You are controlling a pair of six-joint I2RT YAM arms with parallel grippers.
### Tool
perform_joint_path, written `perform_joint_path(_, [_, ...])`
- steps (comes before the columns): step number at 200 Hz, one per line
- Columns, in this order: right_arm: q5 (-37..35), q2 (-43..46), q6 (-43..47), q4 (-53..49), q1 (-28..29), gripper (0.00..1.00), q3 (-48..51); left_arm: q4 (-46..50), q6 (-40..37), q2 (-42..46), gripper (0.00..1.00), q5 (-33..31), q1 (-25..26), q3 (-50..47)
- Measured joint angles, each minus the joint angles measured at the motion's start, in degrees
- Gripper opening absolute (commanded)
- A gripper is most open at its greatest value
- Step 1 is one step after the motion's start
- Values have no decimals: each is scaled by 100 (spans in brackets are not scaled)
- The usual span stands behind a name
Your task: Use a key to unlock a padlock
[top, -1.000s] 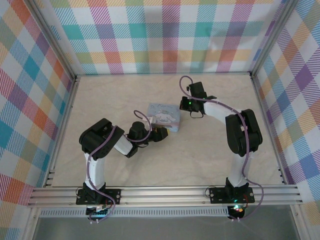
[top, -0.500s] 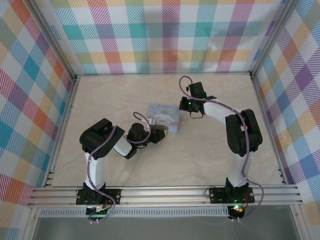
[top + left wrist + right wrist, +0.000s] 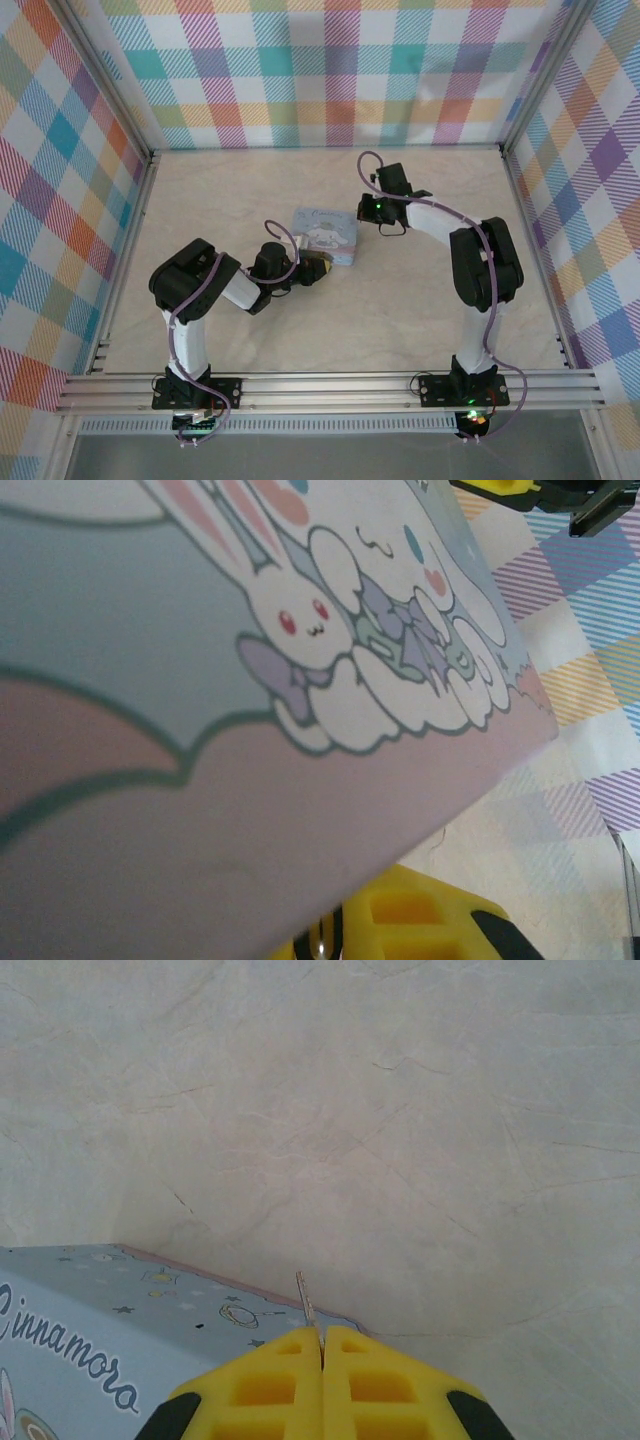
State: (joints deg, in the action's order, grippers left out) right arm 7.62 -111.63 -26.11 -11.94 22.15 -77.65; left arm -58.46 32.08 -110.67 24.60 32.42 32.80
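Saw right gripper (image 3: 322,1335) clamped tight on the key (image 3: 304,1305) at the tin (image 3: 80,1360) edge; could not tell whether left gripper (image 3: 318,268) beside the tin stood open or closed

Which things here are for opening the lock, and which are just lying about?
For the job:
- thin metal key, pinched in the shut yellow right tool
- yellow left tool

Just lying about:
- pale blue rectangular tin with cartoon bunnies
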Motion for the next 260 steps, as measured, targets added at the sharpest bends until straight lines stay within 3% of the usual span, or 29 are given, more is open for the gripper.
perform_joint_path(34, [227,-245,-4,-17,2,0,-299,87,7,28,35,20,0,15])
perform_joint_path(82, [313,-302,-7,7,13,0,-352,-151,308,-13,42,177,7,26])
perform_joint_path(200, [267,-302,-9,249,7,0,-256,-737,610,-345,44,-179,280,136])
perform_joint_path(260, [455,-264,-9,293,76,0,-142,-929,654,-103,38,-586,192,-343])
